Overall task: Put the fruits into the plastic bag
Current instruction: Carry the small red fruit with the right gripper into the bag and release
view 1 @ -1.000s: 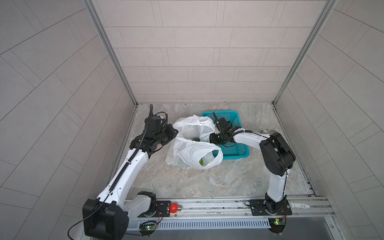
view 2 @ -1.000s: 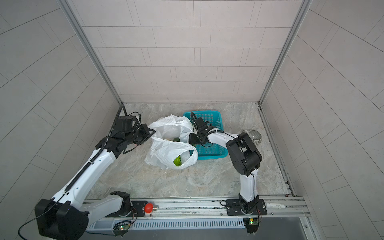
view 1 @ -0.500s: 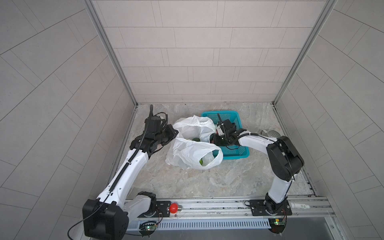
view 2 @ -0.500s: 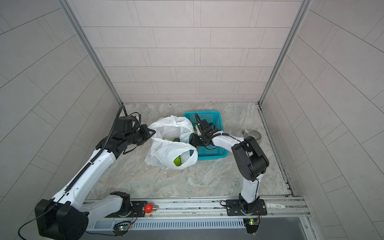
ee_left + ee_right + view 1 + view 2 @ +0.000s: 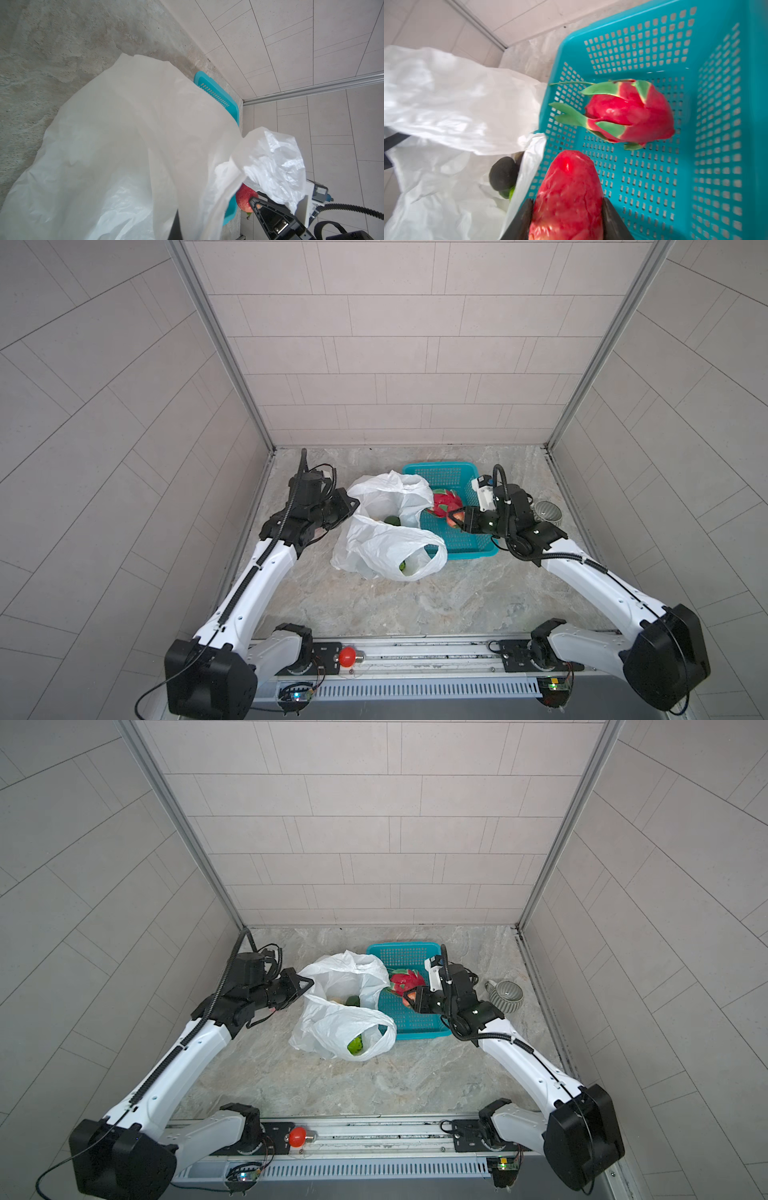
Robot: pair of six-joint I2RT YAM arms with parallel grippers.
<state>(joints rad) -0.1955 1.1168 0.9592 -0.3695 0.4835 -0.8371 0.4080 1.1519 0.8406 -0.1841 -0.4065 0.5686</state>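
The white plastic bag (image 5: 386,543) (image 5: 332,1019) lies crumpled on the floor, left of the teal basket (image 5: 473,549) (image 5: 419,1032). My left gripper (image 5: 352,506) (image 5: 308,984) is shut on the bag's upper edge and holds its mouth up; bag film (image 5: 145,145) covers most of the left wrist view. Inside lie a dark green fruit (image 5: 392,520) (image 5: 503,174) and a lighter green one (image 5: 355,1045). A red dragon fruit (image 5: 446,501) (image 5: 631,112) rests in the basket. My right gripper (image 5: 456,519) (image 5: 566,204) is shut on a red fruit (image 5: 566,187) over the basket's left side.
A grey striped cup (image 5: 546,511) (image 5: 508,994) stands on the floor right of the basket, close behind my right wrist. A red bulb (image 5: 347,657) lies on the front rail. Tiled walls close the floor in at the back and on both sides.
My right jaws have closed on the red fruit in the basket, and the right arm's elbow has swung down toward the front right. The left arm and the bag have stayed put.
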